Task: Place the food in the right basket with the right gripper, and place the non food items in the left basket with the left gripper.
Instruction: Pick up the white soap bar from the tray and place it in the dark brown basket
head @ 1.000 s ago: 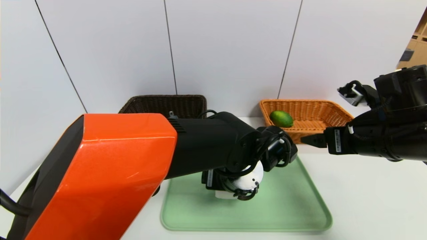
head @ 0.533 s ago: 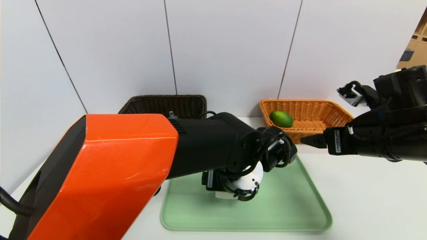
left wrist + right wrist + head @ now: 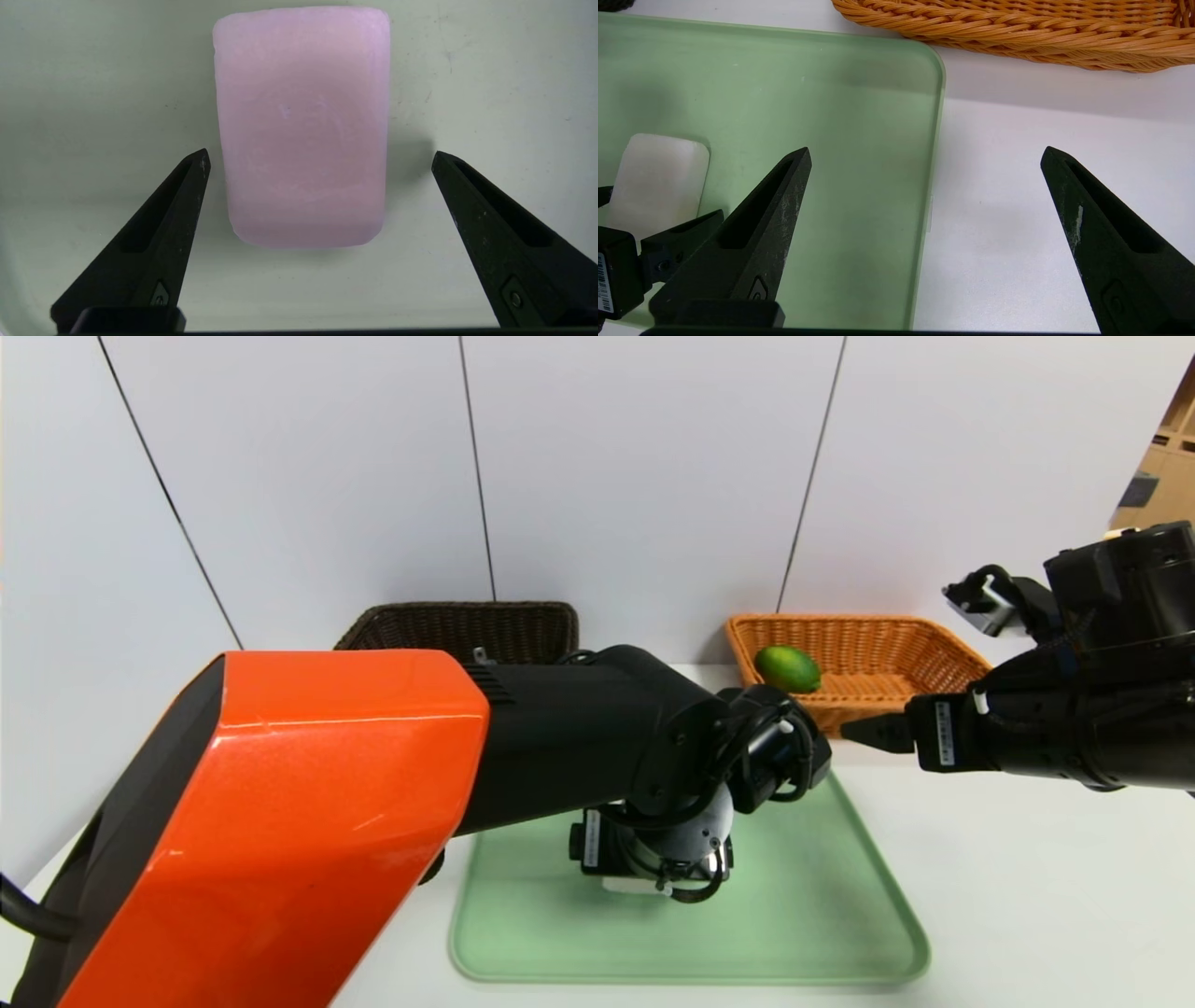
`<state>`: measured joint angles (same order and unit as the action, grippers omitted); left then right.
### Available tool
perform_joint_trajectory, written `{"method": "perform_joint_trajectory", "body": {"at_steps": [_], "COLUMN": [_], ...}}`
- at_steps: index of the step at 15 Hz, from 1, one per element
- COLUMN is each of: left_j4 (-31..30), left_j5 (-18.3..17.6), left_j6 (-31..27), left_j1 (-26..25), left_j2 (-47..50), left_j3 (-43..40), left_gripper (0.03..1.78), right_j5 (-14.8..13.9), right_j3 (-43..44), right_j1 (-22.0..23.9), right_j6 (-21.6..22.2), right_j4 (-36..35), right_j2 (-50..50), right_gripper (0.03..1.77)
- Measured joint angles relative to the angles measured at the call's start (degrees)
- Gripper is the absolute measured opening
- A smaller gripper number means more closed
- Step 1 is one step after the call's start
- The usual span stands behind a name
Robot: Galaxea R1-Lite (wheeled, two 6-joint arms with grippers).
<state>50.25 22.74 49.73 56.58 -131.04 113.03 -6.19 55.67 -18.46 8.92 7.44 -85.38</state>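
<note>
A pale pink, rounded soap-like bar [image 3: 301, 126] lies flat on the green tray [image 3: 803, 915]. It also shows in the right wrist view as a whitish bar [image 3: 656, 179]. My left gripper [image 3: 320, 156] points down over it, open, one finger on each side of the bar's near end, neither touching it. In the head view the left wrist hides most of the bar [image 3: 627, 885]. My right gripper [image 3: 925, 150] hangs open and empty above the tray's right edge, in front of the orange right basket [image 3: 868, 663]. A green lime [image 3: 787, 669] lies in that basket.
The dark brown left basket [image 3: 462, 630] stands at the back left, partly behind my left arm. The orange basket's rim [image 3: 1017, 32] is close beyond the right gripper. White table surrounds the tray [image 3: 831, 116]; a wall stands behind both baskets.
My left wrist has shifted a little over the bar and turned slightly. The right arm has stayed still. Both grippers remain open.
</note>
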Motion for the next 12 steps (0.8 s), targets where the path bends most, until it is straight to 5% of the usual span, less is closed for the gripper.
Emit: {"method": "perform_joint_trajectory", "body": {"at_steps": [12], "left_j4": [-0.09], "left_j5": [-0.91], "left_j6": [-0.01], "left_j1": [-0.16], "left_j2": [-0.13], "left_j3": [0.0], "left_gripper": [1.69], "right_j5": [0.05], "right_j3": [-0.48], "right_j1": [-0.06], "right_j6": [-0.02], "right_j4": [0.0], "right_j2": [0.0], "right_gripper": [1.69]}}
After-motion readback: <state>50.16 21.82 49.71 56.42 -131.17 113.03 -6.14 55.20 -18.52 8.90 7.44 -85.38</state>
